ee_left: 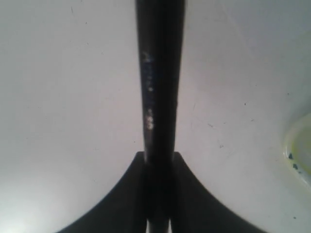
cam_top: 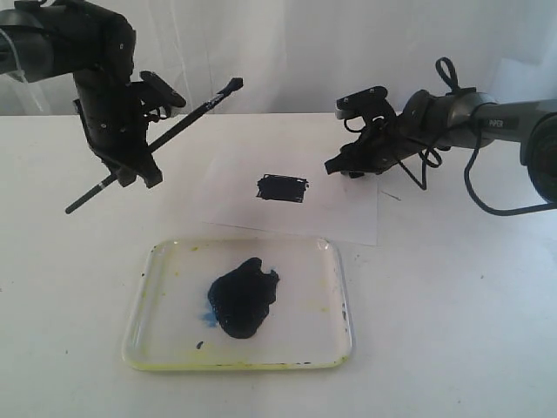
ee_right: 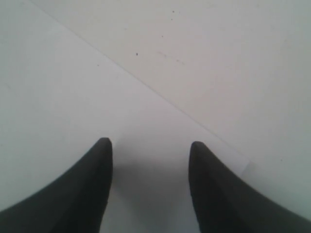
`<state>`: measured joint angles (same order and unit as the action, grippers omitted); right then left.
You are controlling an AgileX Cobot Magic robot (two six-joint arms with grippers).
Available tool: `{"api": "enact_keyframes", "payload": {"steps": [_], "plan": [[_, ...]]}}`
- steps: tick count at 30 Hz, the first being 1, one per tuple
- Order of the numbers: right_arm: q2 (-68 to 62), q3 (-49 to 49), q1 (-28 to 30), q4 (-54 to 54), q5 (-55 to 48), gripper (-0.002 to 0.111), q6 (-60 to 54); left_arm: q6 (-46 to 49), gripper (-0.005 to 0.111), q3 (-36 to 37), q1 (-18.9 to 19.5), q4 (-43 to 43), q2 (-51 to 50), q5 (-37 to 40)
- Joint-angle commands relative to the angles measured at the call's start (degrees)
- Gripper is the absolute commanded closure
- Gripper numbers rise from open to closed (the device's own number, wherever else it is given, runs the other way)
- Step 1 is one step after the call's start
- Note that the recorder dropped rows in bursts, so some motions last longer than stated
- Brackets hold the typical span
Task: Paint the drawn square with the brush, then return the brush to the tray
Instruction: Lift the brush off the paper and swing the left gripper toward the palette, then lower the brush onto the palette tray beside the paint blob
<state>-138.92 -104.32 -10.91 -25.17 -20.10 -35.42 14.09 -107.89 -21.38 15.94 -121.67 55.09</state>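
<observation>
The drawn square (cam_top: 283, 188) on the white paper sheet (cam_top: 348, 218) is filled with dark paint. My left gripper (cam_top: 139, 170) is raised at the left of the table, shut on the brush (cam_top: 174, 132), which slants in the air with one end low at the left and the other high towards the middle. In the left wrist view the black brush handle (ee_left: 160, 77) runs straight out between the closed fingers (ee_left: 192, 194). The clear tray (cam_top: 331, 348) with its dark navy blob (cam_top: 244, 296) lies in front. My right gripper (cam_top: 344, 167) is open, low over the paper's right part (ee_right: 73, 97), with nothing in it.
White table (cam_top: 452, 331) all round; a light curtain stands behind. The right arm's cables (cam_top: 426, 161) hang over the table near the paper's right edge. The tray's yellow-stained corner (ee_left: 299, 150) shows in the left wrist view.
</observation>
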Motion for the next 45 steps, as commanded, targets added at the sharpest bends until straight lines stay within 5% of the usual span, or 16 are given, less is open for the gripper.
{"api": "enact_keyframes", "payload": {"steps": [1,11,19,26,39,45], "plan": [[-0.5,0.4,0.1,0.8,-0.5,0.061,-0.6,4.2,0.107,0.0,0.2,1.2,0.1,2.8],[-0.5,0.4,0.1,0.8,-0.1,0.061,-0.6,11.7,0.107,4.6,-2.6,1.7,7.6,11.7],[-0.5,0.4,0.1,0.8,-0.4,0.061,-0.4,8.1,0.107,22.7,-13.5,9.2,14.3,14.9],[-0.5,0.4,0.1,0.8,0.0,0.061,-0.4,4.5,0.107,34.9,-14.7,12.7,19.6,14.9],[-0.5,0.4,0.1,0.8,0.1,0.061,-0.4,3.5,0.107,51.2,-14.7,20.9,22.3,-9.8],[-0.5,0.4,0.1,0.8,0.1,0.061,-0.4,3.1,0.107,52.6,-14.7,22.6,22.3,-11.9]]}}
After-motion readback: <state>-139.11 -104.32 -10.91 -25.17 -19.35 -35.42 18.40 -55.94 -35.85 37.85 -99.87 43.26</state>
